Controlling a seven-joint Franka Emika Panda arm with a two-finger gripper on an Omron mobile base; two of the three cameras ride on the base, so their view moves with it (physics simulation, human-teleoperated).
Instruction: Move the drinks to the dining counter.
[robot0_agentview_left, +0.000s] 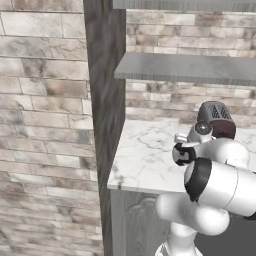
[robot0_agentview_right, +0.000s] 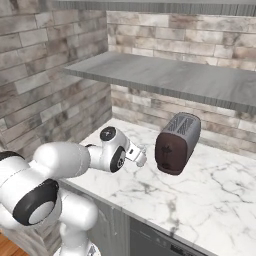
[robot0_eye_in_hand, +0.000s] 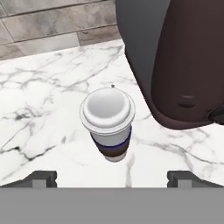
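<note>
One of the drinks, a dark cup (robot0_eye_in_hand: 107, 122) with a pale lid and a blue band, stands upright on the marble worktop (robot0_eye_in_hand: 39, 109) backed by brick wall. It is just left of the toaster. My gripper (robot0_eye_in_hand: 114, 178) hovers above and in front of the cup, open, its two fingertips (robot0_eye_in_hand: 41, 177) spread wide on either side with nothing between them. In the right base view the gripper (robot0_agentview_right: 140, 156) hangs over the worktop close to the toaster's left side. The dining counter is out of view.
A dark red-brown toaster (robot0_agentview_right: 177, 142) stands on the worktop right beside the cup. A grey shelf (robot0_agentview_right: 165, 75) juts out above the worktop. A tall grey panel (robot0_agentview_left: 105, 100) bounds the worktop's left end. The worktop's front edge (robot0_agentview_right: 115, 202) is near my arm.
</note>
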